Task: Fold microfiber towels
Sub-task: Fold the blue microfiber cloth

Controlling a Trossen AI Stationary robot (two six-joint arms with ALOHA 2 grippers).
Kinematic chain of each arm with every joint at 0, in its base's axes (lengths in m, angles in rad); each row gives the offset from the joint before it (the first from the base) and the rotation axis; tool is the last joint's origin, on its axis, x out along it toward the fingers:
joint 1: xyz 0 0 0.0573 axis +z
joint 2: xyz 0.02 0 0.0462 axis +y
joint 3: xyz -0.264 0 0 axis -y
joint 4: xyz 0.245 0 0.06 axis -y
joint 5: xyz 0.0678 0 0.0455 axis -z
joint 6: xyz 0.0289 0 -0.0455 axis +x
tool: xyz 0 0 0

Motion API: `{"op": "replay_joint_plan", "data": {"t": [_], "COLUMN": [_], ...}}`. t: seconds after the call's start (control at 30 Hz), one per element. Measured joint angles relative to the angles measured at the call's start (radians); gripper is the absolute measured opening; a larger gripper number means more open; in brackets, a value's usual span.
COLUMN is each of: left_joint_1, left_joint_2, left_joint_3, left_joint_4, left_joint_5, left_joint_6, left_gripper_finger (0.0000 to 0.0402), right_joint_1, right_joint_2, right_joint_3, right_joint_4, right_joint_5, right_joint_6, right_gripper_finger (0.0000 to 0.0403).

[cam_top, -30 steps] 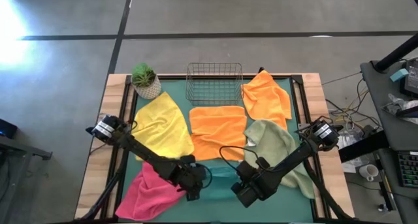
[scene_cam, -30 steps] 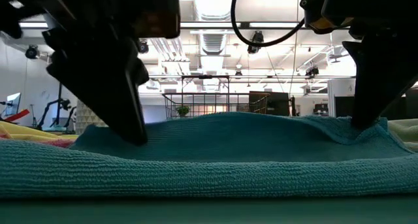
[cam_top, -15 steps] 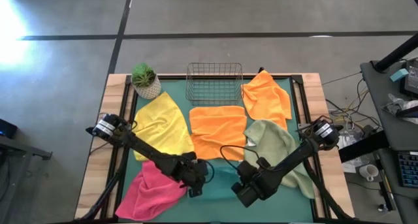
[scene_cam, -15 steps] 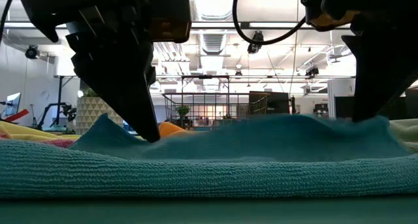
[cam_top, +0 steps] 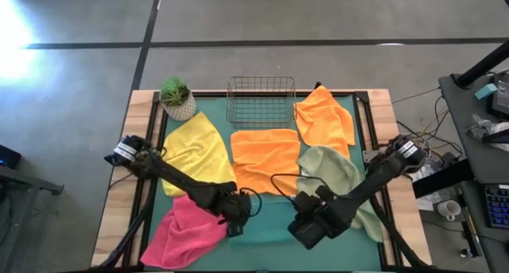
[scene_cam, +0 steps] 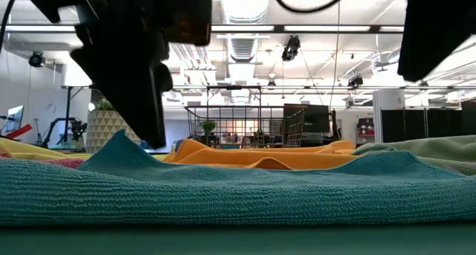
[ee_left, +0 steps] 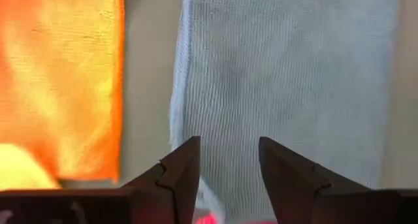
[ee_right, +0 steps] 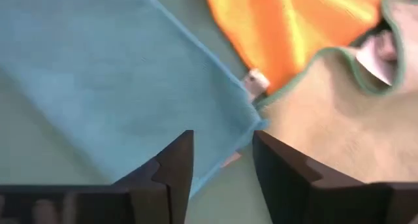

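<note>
Bright, even light fills the scene. Glare whitens the floor (cam_top: 24, 26) in the high view's upper left. Ceiling lamps (scene_cam: 245, 2) blow out in the low view, silhouetting the arms. Both wrist views are soft and blurred.

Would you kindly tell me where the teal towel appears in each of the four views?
High view: teal towel, bottom centre between both arms.
Low view: fills the foreground.
Left wrist view: pale blue cloth, upper right.
Right wrist view: upper left.
Shared landmark: the flat orange towel beside it.
</note>
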Motion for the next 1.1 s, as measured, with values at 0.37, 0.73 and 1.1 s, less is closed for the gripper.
{"op": "replay_joint_plan", "data": {"t": [0.37, 0.73, 1.1], "left_joint_1": [-0.114, -0.156, -0.156], "left_joint_2": [-0.087, 0.032, 0.073], "left_joint_3": [-0.008, -0.017, -0.020], "left_joint_4": [0.081, 0.246, 0.241], "left_joint_5": [-0.001, -0.076, -0.074], "left_joint_6": [-0.068, -0.147, -0.163], "left_gripper_finger": [0.0143, 0.0143, 0.0122], "right_joint_1": [0.129, 0.087, -0.019], "right_joint_2": [0.030, 0.040, 0.040], "right_joint_3": [-0.032, -0.142, -0.204], "right_joint_4": [0.149, 0.229, 0.288], "right_joint_5": [0.025, 0.129, 0.071], "right_joint_6": [-0.125, -0.259, -0.395], "right_gripper_finger": [0.0127, 0.0077, 0.0009]}}
